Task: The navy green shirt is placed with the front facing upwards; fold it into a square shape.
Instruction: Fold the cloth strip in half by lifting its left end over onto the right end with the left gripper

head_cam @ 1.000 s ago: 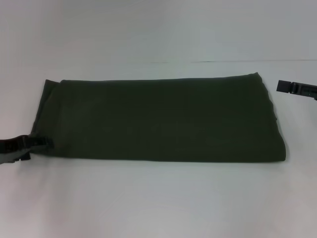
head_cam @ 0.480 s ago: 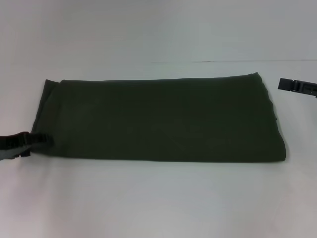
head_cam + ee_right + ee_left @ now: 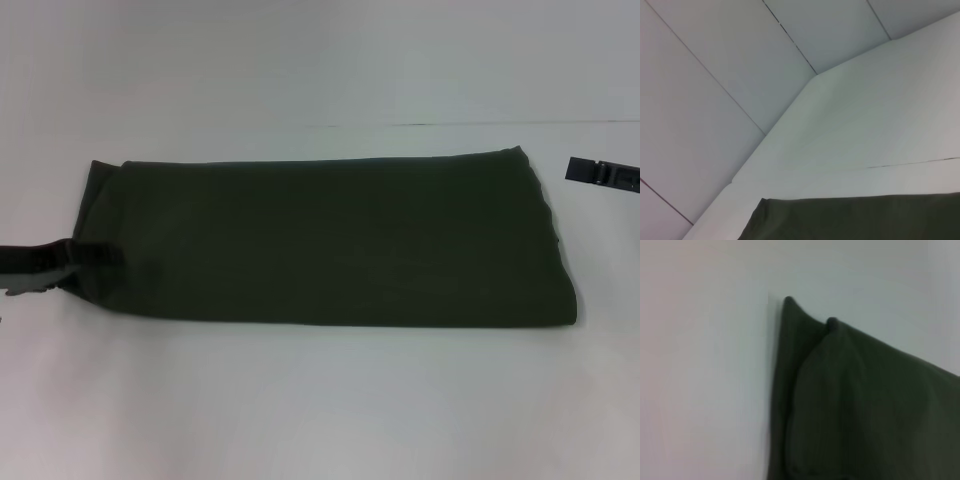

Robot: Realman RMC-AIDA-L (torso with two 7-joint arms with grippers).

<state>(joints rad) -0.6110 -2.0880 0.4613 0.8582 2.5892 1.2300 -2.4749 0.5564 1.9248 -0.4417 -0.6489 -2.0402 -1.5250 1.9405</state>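
Observation:
The navy green shirt (image 3: 330,240) lies folded into a long dark olive band across the white table, its lettering hidden. My left gripper (image 3: 95,256) reaches in from the left and overlaps the band's left end near the front corner. The left wrist view shows that layered end of the shirt (image 3: 850,405) close up, with two cloth corners sticking out. My right gripper (image 3: 600,172) hovers off the band's far right corner, apart from the cloth. In the right wrist view one edge of the shirt (image 3: 855,220) shows.
The white table (image 3: 320,400) stretches bare in front of the shirt and behind it. A thin seam (image 3: 470,124) runs along the table's far part. Pale wall panels (image 3: 715,75) rise beyond the table.
My left gripper has moved right and slightly away from me, still over the shirt's left end. The right gripper has barely moved.

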